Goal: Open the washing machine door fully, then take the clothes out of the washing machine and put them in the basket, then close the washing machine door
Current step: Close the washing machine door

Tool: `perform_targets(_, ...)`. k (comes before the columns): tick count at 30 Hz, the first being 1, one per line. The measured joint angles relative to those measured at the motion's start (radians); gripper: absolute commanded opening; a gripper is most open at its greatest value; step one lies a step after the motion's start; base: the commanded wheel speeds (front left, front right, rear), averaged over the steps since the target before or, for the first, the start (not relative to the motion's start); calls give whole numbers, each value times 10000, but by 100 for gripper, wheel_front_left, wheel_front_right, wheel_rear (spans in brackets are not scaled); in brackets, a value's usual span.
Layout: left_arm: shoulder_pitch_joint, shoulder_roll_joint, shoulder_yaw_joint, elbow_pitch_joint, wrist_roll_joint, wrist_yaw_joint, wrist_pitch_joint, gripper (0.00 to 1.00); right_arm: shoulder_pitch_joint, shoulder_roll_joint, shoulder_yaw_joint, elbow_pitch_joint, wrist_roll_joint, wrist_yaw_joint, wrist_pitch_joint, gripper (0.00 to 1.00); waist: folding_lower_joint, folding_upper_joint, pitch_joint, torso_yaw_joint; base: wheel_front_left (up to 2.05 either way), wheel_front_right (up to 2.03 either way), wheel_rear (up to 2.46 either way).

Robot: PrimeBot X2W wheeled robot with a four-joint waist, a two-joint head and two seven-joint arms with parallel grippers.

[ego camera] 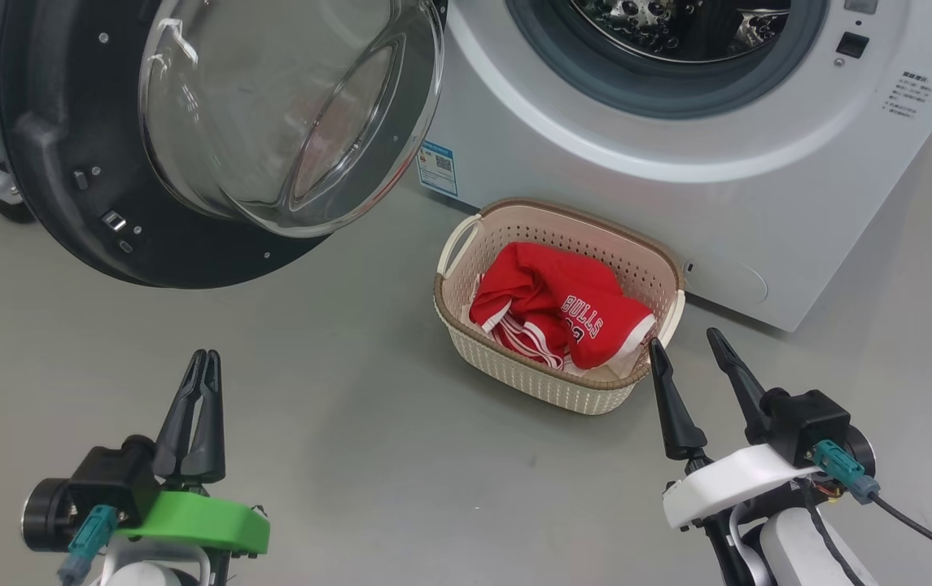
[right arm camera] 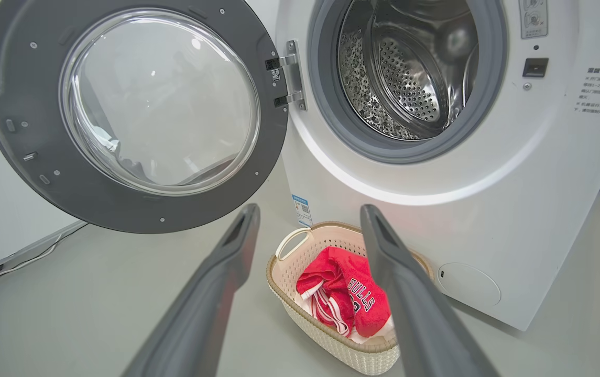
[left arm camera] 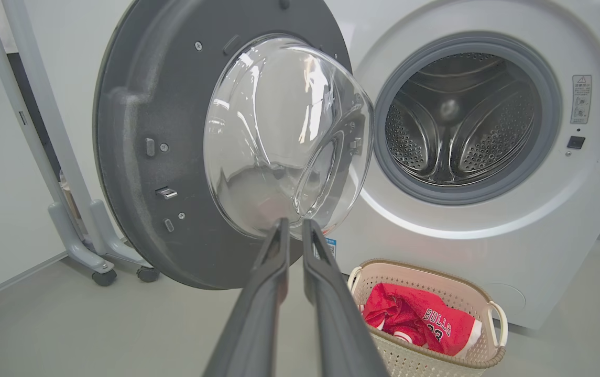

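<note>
Grey floor (ego camera: 352, 456) stretched before the white washing machine (ego camera: 677, 203), whose door (ego camera: 50, 163) hung wide open to the left of the steel drum (left arm camera: 459, 123). Against the machine's front, below the drum opening, sat the basket (ego camera: 547, 391). The clothes (ego camera: 563, 309) lay inside it, a red jersey reading "BULLS" in white. A blue sticker (ego camera: 438, 167) with a printed code sat low on the machine's front. The print (ego camera: 909, 94) right of the opening was too small to read. Out from the machine, the left end effector (ego camera: 203, 356) had its fingers nearly together on nothing. The right end effector (ego camera: 685, 338) stood wide and empty, just beside the basket.
</note>
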Motion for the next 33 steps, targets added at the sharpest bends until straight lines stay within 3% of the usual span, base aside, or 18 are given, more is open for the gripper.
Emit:
perform_targets(6,2,-4,230,-197,-6,0,0,0,-41,-2,104,-31,-21,0,0,100,0,0,317,-64,0,0,0)
perform_targets(15,-186,111,1521,-1331,-307,2,-2,0,-333,-203,190,-297,-343,-31,194,100,0,0,1038,-254,0,0,0)
perform_targets(22,-1155,895,2888,-2082,-631,2,-6,0,-533,-453,180,-468,-477,-98,387,100,0,0,1666,-418,0,0,0)
perform_targets(23,-1581,903,3469,-2343,-1248,2,-56,0,-680,-477,176,-525,-529,-98,441,100,0,0,1871,-488,0,0,0)
perform_targets(26,-2023,1083,3979,-2439,-1590,2,-58,0,-807,-502,157,-560,-531,-98,443,100,0,0,2063,-571,0,0,0)
perform_targets(33,-3319,2688,5279,-2184,-2084,-10,-17,0,-1049,-568,178,-631,-627,-96,485,100,0,0,2560,-939,0,0,0)
